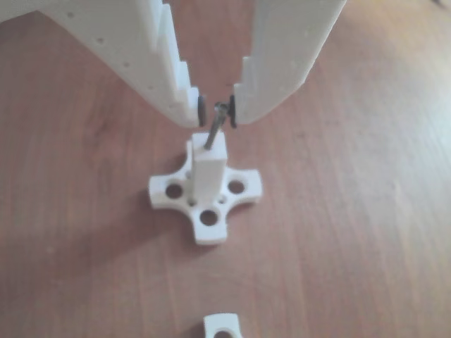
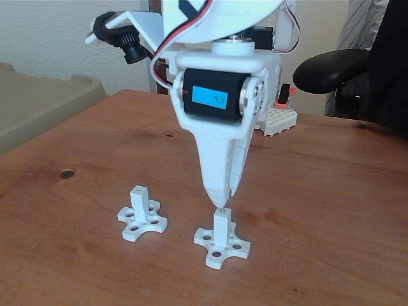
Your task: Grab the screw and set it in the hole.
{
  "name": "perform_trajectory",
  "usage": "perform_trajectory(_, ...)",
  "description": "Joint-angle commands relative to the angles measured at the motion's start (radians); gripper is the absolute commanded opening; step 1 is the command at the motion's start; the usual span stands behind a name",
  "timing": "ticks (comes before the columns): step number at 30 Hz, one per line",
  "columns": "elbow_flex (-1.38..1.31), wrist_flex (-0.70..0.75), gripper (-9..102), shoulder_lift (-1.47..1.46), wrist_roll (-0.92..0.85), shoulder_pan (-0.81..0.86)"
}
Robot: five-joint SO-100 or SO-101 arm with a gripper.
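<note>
My fingers [image 1: 216, 110] are slightly open around the head of the screw [image 1: 215, 129], tip seated in the hole [image 1: 209, 148] atop the near post [image 2: 220, 224]. Reddish wood tabletop [image 2: 319, 191]; black chair [image 2: 331, 70] far right, beige wall [image 2: 51, 38] behind.

- I read this as an office or a home desk set up for tinkering.
- My arm stands on a reddish wood-grain table [image 2: 331, 191].
- At two o'clock from the arm in the fixed view is a black office chair [image 2: 331, 69] armrest.
- At nine o'clock sits a beige plastic bin [image 2: 44, 102].
- A plain pale wall [image 2: 51, 32] runs behind at twelve.
</note>
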Motion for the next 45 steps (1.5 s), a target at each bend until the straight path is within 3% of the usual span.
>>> perform_trajectory(1, -0.002, 0.014, 4, 0.034, -0.002, -0.002)
perform_trajectory(45, 0.003, -0.008, 5, 0.018, -0.011, -0.008)
